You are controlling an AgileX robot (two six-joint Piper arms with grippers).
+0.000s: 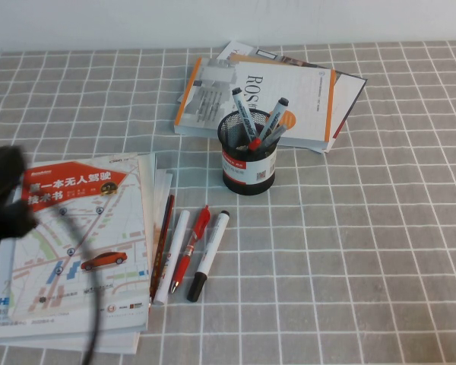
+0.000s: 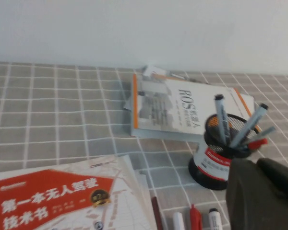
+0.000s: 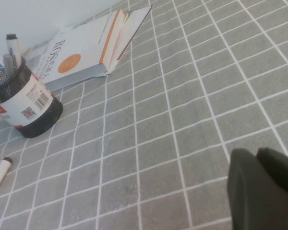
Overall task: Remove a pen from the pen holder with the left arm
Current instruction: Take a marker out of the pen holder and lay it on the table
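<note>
Since the left tool (image 2: 257, 163) hangs closed and empty over the map booklet (image 1: 76, 228) at the near left, well apart from the pen holder (image 1: 248, 163), the task looks to be at its reach stage, with no pen grasped. Next it would need to part its jaws, travel right and farther, and settle around one protruding cap. That black mesh holder stands just in front of the ROS book (image 1: 281, 95) and holds several grey pens (image 1: 240, 110) leaning apart, plus a red-tipped one. Four loose pens (image 1: 188, 251) lie to its near left. The right tool (image 3: 257, 155) hovers closed above bare surface (image 3: 182, 96) to the right.
</note>
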